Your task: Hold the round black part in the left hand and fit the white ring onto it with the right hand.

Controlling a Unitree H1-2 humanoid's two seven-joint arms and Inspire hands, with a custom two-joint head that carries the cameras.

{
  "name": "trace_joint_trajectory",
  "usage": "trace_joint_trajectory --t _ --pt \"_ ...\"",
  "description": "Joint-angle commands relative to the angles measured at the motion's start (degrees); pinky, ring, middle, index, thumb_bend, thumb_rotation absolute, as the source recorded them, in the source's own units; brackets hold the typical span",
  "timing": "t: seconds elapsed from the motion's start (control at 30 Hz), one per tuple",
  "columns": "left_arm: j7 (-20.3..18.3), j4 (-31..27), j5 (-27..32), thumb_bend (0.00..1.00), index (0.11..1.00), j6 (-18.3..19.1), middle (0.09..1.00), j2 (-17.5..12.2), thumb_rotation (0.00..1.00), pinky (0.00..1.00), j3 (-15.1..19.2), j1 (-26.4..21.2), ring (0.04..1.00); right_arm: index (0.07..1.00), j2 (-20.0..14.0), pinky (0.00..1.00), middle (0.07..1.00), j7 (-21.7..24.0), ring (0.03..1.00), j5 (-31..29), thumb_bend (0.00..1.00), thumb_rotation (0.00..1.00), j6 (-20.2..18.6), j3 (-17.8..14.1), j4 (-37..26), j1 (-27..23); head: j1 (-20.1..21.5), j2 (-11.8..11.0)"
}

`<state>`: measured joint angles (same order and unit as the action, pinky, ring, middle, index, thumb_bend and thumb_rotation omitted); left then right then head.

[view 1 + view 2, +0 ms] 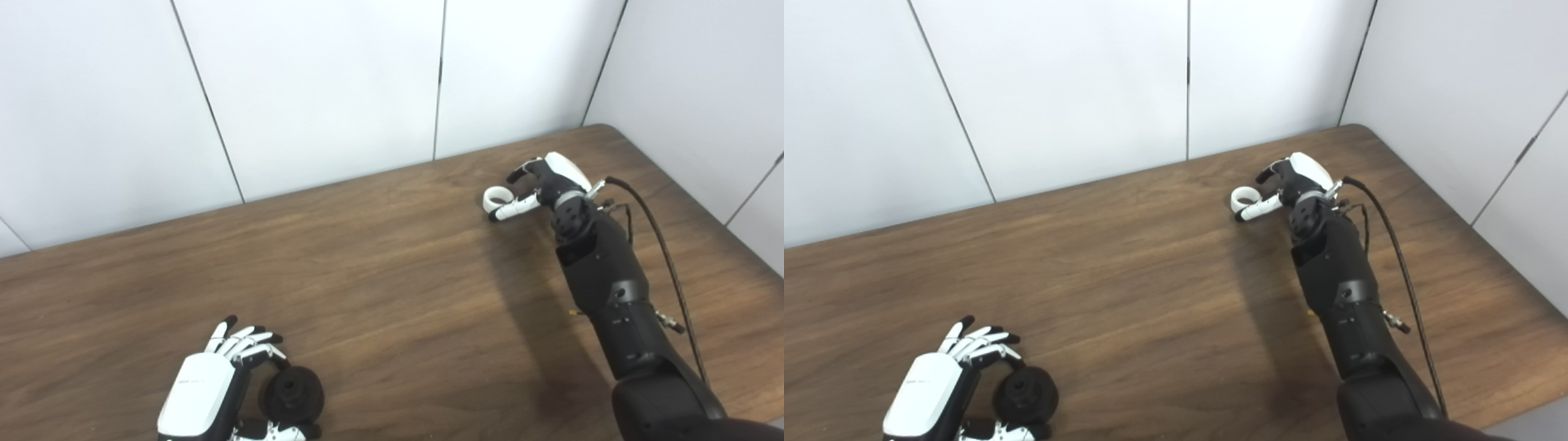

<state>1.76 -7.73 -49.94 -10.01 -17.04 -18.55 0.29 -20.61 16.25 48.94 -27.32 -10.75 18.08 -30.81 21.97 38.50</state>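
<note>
White wall panels run behind a dark wood-grain table (380, 275), and the two halves of this job sit far apart on it.

Left eye view first. Down at the lower left of the frame, the left hand (214, 386) has its fingers and thumb curled round the round black part with a raised hub (293, 395), which looks low over the wood or resting on it. Whether that grip is firm I can't say; the fingers wrap it but the contact is partly hidden. Up at the upper right, the right hand (542, 184) reaches along its black forearm to the small white plastic ring (497, 198). One finger lies against the ring's near side and another hooks above it, so the hand is closing on it, though not clearly lifting it.

Right eye view now. Same picture: ring at the right hand's fingertips (1252, 211), upper centre-right, black part in the left hand at the bottom left corner. The gap between them runs diagonally, from upper right down to lower left, so the ring must travel that whole line to reach the hub.
</note>
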Motion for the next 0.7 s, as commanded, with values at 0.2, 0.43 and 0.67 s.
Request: trace_joint_trajectory --t 0.2,0.43,0.67 --pt "0.46 -0.38 -0.48 0.52 0.484 -1.00 0.769 -0.43 0.05 0.98 -0.13 -0.84 0.849 0.702 -1.00 0.97 0.961 0.17 0.989 1.39 0.86 0.24 0.41 -0.72 -1.90 -3.51 -0.13 0.41" --pt "0.65 -0.38 -0.51 0.52 0.484 -1.06 0.767 -0.41 0.05 0.99 -0.09 -0.84 0.848 0.694 -0.52 0.97 0.955 0.24 0.990 1.31 0.86 0.23 0.41 -0.64 -1.96 -3.28 -0.12 0.68" --pt "0.38 -0.70 -0.76 0.52 0.484 -0.68 0.768 -0.29 0.05 1.00 -0.12 -0.95 0.851 0.692 0.27 1.00 0.958 0.54 1.000 1.61 0.86 0.22 0.41 -0.51 -2.37 -2.89 -0.27 0.80"
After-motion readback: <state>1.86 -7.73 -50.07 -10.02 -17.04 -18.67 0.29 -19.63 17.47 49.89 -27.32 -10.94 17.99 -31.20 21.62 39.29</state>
